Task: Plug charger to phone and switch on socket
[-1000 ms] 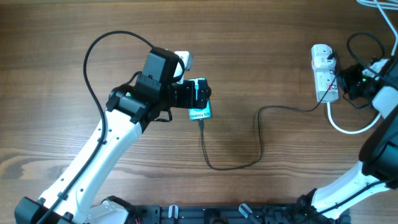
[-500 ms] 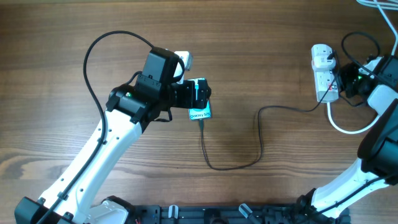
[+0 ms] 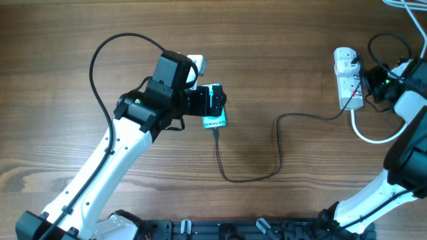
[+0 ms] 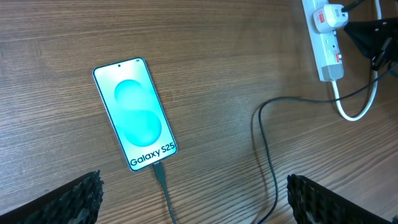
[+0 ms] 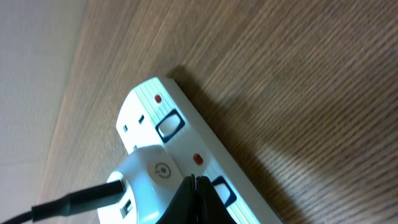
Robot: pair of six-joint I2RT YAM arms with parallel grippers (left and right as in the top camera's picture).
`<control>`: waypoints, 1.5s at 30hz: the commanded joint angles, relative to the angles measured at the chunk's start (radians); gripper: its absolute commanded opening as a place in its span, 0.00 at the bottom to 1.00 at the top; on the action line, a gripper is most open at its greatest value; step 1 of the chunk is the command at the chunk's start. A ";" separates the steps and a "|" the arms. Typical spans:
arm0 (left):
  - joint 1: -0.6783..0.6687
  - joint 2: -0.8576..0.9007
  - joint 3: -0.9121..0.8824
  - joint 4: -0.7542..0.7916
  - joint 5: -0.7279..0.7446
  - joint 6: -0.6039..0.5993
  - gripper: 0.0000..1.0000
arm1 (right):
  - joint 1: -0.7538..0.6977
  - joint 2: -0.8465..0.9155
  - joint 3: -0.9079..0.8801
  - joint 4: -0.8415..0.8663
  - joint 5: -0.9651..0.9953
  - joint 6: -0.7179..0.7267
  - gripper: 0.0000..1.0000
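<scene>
The phone (image 4: 135, 115) lies flat on the wooden table with its teal screen up; in the overhead view only the phone's top and lower ends show under my left arm. The charger (image 4: 265, 146), a thin black cable, sits plugged into the phone's bottom edge and loops right across the table (image 3: 267, 175) to the socket (image 3: 347, 79). My left gripper (image 4: 193, 186) hovers open above the phone, holding nothing. My right gripper (image 5: 194, 182) is shut, its tip on the socket (image 5: 180, 140) between a white adapter (image 5: 152, 174) and a black rocker switch (image 5: 222, 190).
A thick white cord (image 3: 373, 137) curves from the socket's near end toward my right arm. A second rocker switch (image 5: 171, 124) sits nearer the socket's far end. Black arm cables hang above the socket (image 3: 383, 43). The table's far right edge shows in the right wrist view.
My right gripper has shifted slightly at the socket. The left arm, phone and cable have not moved.
</scene>
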 commanded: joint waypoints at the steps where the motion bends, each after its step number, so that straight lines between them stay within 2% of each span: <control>1: -0.003 -0.013 0.012 0.002 -0.020 0.020 1.00 | 0.002 0.026 0.018 0.009 0.025 0.006 0.04; 19: -0.003 -0.013 0.012 0.011 -0.020 0.020 1.00 | 0.009 0.077 0.018 0.015 0.003 0.003 0.04; 25: -0.003 -0.013 0.012 0.011 -0.020 0.020 1.00 | 0.018 0.077 0.018 0.010 -0.057 0.004 0.04; 45: -0.003 -0.013 0.012 0.011 -0.019 0.019 1.00 | 0.025 0.077 0.018 -0.126 -0.109 -0.001 0.04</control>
